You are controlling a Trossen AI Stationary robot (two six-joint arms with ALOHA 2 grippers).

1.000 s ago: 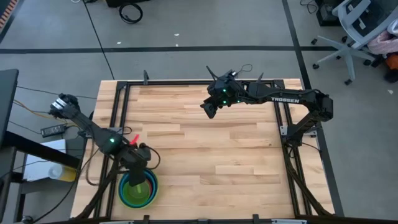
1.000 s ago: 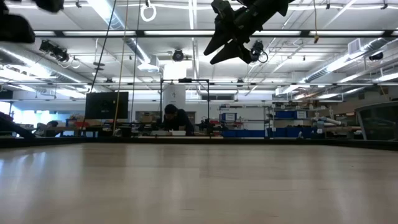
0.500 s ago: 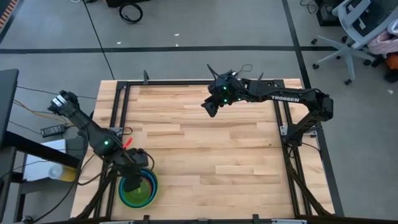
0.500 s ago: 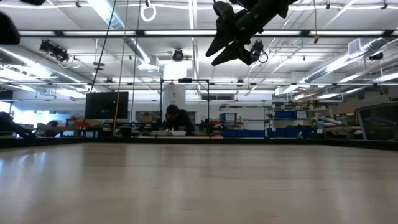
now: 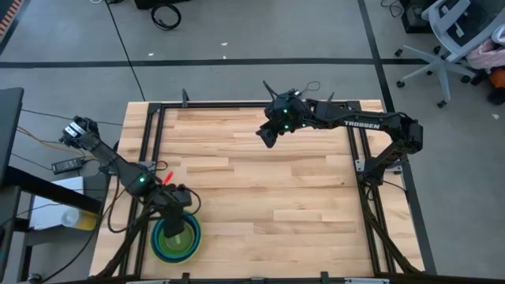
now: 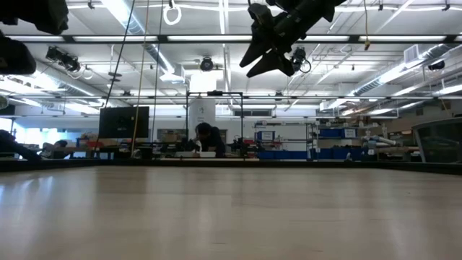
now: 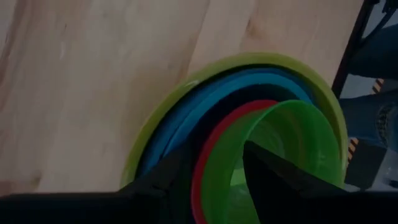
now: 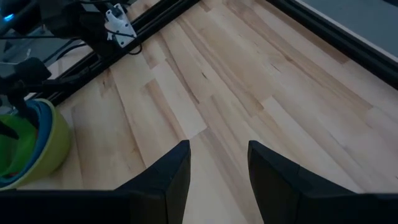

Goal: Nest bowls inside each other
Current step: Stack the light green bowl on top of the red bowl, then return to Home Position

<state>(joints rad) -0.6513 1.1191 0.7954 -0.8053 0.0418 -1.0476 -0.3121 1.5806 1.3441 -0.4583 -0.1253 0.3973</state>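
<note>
The bowls stand nested at the table's near left corner. The large lime-green bowl [image 7: 158,127] [image 5: 157,248] is outermost, two blue bowls [image 7: 186,121] sit in it, then the red bowl [image 7: 214,134]. The small green bowl [image 7: 292,137] [image 8: 9,149] sits innermost and tilted. My left gripper [image 7: 214,171] [image 5: 175,226] points steeply down over the stack, part open at the small green bowl. My right gripper [image 8: 217,163] [image 5: 264,137] [image 6: 257,61] hangs open high above the table's far middle, nothing between its fingers. My left gripper straddles the small green bowl's rim [image 7: 219,163], slanting in from above. One finger [image 7: 270,171] is inside the bowl and the other [image 7: 168,177] outside it. The red bowl's rim [image 7: 200,163] also runs between the fingers; whether it is gripped I cannot tell. The green bowl stands tilted in the stack.
Black frame rails [image 5: 150,150] run along the table's left, far and right edges. Bare wood [image 5: 276,197] stretches from the stack toward the right edge. Beyond the table, a person [image 6: 209,137] sits at a desk.
My left gripper has stayed over the bowl stack. My right arm has kept still.
</note>
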